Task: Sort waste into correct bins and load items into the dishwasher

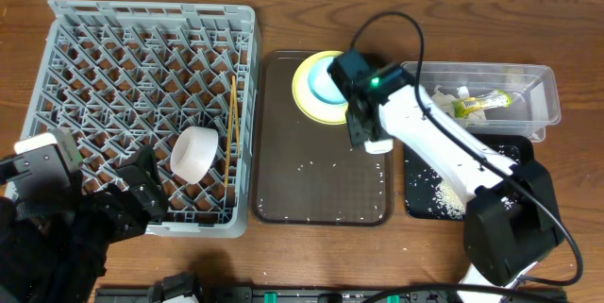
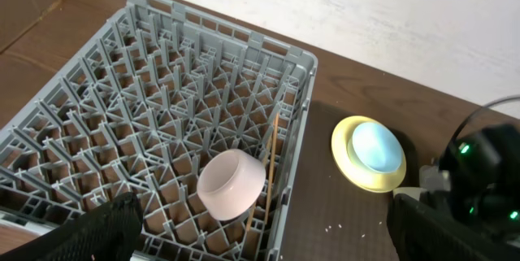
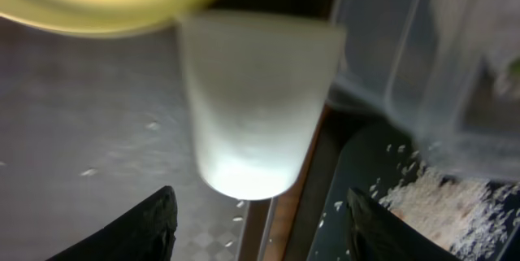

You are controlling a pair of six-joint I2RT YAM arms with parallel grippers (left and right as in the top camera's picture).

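though right gripper (image 3: 260, 212) apart astride it, white cup (image 3: 256, 98) lengthwise, rim toward yellow plate (image 3: 106, 1)

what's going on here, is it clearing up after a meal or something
A two-arm robot is clearing a table. The right end effector is over the brown tray, fingers either side of a small white cup; whether it grips is unclear. The yellow plate carrying the light blue bowl sits nearby. A white bowl and chopsticks are in the grey dish rack, where the left end effector hovers open. Wrapper and paper scraps lie in the clear tub, rice in the black tray.
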